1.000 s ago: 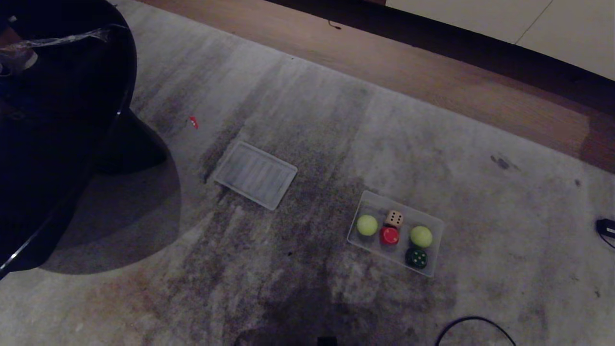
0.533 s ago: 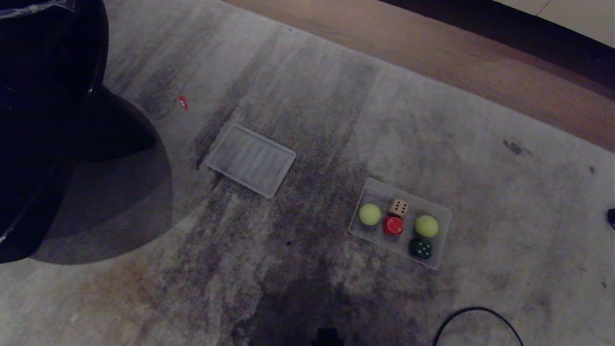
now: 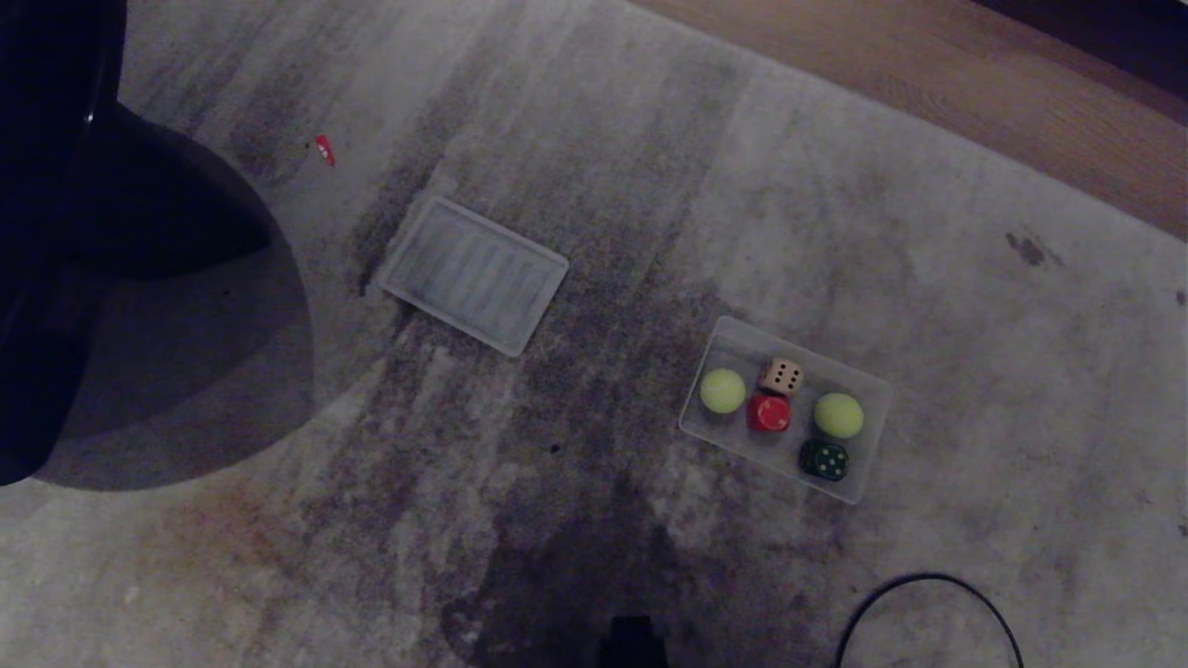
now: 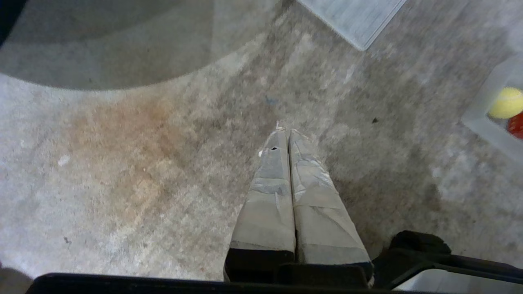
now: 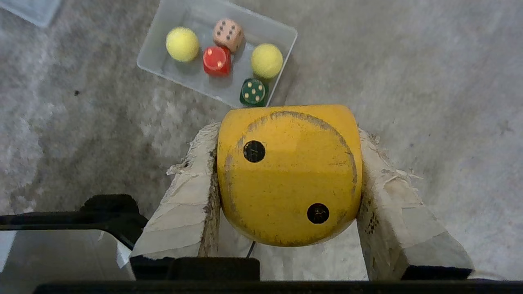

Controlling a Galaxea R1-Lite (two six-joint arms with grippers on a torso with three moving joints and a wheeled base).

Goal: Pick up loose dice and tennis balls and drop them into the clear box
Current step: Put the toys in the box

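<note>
A worn grey carpet covers the floor, with bare wood beyond it. On the carpet sits the clear box, already holding two tennis balls, a tan die, a red die and a dark green die; its ribbed lid lies well apart. The right gripper clamps the yellow die between its padded fingers, held above the carpet near the box, probably the last piece to drop in. The left gripper hangs idle, fingers pressed together, empty.
</note>
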